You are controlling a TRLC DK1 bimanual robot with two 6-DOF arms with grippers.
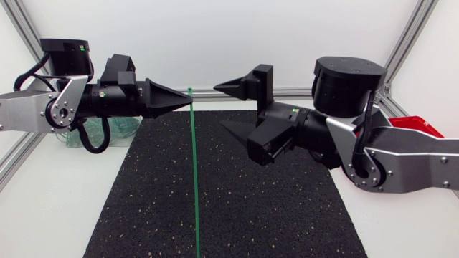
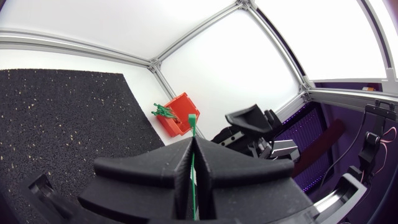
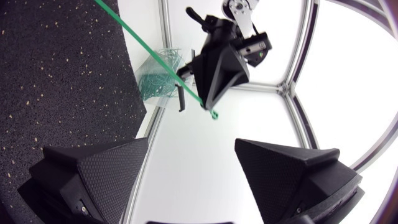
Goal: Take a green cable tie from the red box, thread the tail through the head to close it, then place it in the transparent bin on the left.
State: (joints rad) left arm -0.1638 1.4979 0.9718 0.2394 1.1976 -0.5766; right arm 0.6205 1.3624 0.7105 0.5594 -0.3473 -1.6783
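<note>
A long green cable tie (image 1: 194, 179) is pinched near its head end in my shut left gripper (image 1: 189, 101); its straight tail runs out over the black mat. In the left wrist view the tie's head (image 2: 193, 118) pokes out past the shut fingertips (image 2: 192, 142). My right gripper (image 1: 219, 106) stands open just right of the tie, with nothing between its fingers and apart from the tie. The right wrist view shows its own gripper (image 3: 196, 163) wide open, facing the left gripper (image 3: 217, 62) and the tie (image 3: 143, 42). The red box (image 2: 179, 116) holds more green ties.
The transparent bin (image 1: 115, 134) with green ties in it sits at the far left behind my left arm, also the bin (image 3: 157, 74) in the right wrist view. The red box (image 1: 414, 126) is at the far right behind my right arm. A black speckled mat (image 1: 237, 201) covers the table's middle.
</note>
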